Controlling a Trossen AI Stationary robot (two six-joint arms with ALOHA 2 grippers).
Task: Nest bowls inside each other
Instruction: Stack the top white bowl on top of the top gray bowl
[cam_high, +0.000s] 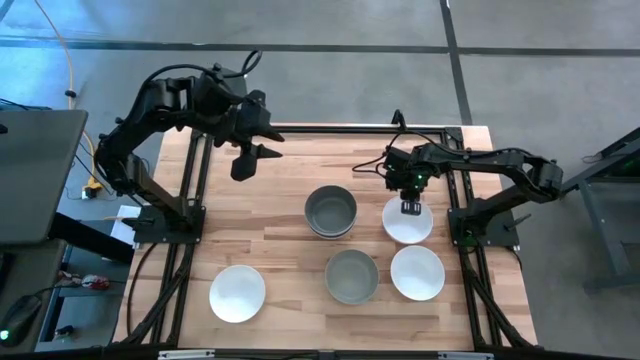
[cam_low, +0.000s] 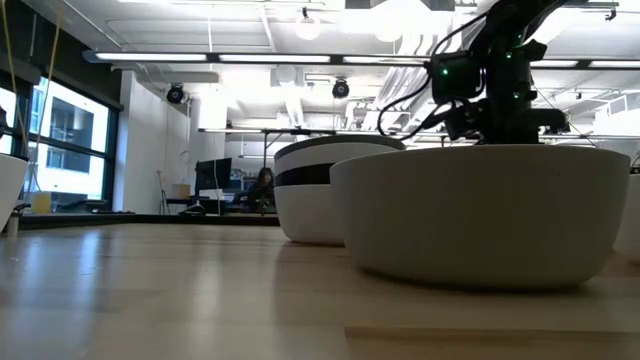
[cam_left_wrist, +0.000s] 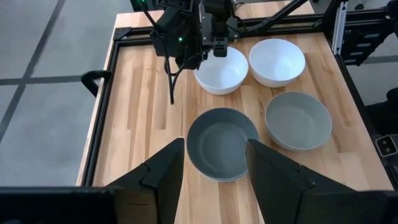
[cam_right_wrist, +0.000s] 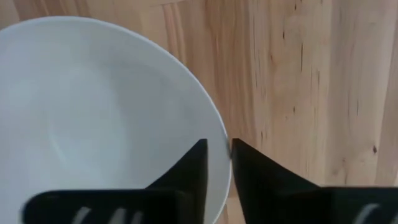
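Note:
A white bowl (cam_high: 408, 226) stands on the table's right side, and my right gripper (cam_high: 410, 206) is shut on its far rim, pointing down. To its left is a stack of bowls (cam_high: 331, 212) with a grey one on top. Nearer the front edge stand a single grey bowl (cam_high: 352, 277), a white bowl (cam_high: 417, 272) and another white bowl (cam_high: 237, 293). My left gripper (cam_high: 250, 152) hangs open, high above the table's far left; in its wrist view its fingers (cam_left_wrist: 163, 180) frame the grey stack (cam_left_wrist: 222, 144). My right gripper pinches the white bowl's rim (cam_right_wrist: 219, 127) on its far side. One finger (cam_right_wrist: 198, 158) is inside the bowl and the other (cam_right_wrist: 245, 160) outside. The fingers come from above, pointing down. The bowl sits upright with its base on the table.
A black frame (cam_high: 300, 128) runs along the table's far edge and both sides, carrying the arm bases. Bare wood lies left of the stack and along the front edge between the bowls.

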